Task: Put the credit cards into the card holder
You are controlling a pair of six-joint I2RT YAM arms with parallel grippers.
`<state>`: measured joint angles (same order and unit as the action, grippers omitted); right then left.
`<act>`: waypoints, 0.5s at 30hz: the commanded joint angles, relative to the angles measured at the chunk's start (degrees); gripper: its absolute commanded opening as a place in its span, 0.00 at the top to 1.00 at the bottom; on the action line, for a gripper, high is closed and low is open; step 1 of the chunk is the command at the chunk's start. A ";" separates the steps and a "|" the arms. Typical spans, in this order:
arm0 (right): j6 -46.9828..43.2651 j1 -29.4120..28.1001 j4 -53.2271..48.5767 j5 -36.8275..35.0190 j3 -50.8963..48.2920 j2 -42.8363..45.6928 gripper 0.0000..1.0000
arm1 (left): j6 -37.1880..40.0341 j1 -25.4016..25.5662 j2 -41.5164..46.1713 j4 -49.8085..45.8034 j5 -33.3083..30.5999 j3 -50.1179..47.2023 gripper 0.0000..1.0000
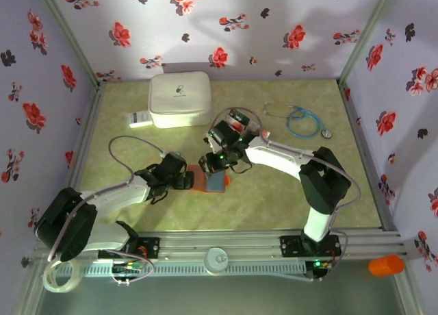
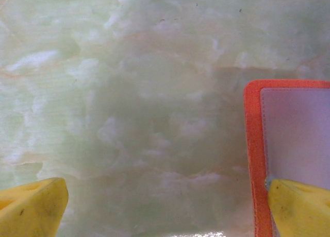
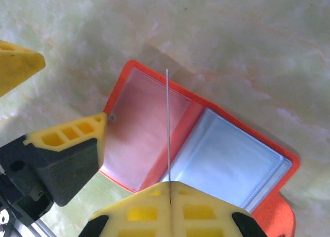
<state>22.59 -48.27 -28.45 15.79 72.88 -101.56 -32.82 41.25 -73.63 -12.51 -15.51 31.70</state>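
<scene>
Step in hand: likely card insertion. Pinning corner of holder point(image 3: 227, 159) with one finger point(image 2: 299, 208) of wide-open left jaws; holder spread flat on tabletop point(image 1: 287, 192), orange-red rim, glossy clear sleeves. Pinching thin rigid card point(image 3: 168, 129) edge-on in right jaws, above fold. Next: tilt, slide into sleeve mouth.

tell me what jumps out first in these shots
The open orange-red card holder lies central on the table. The right gripper is shut on a card, edge-on above the holder, while one finger of the open left gripper rests on its corner. A white case sits at the back.
</scene>
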 commanded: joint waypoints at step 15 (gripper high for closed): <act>0.06 -0.47 0.50 2.93 -0.01 -3.90 1.00 | 0.29 0.49 2.62 -3.70 -0.96 3.09 0.00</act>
<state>22.74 -48.38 -27.86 17.85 72.88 -104.95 -32.77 41.25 -71.64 -14.46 -15.49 32.75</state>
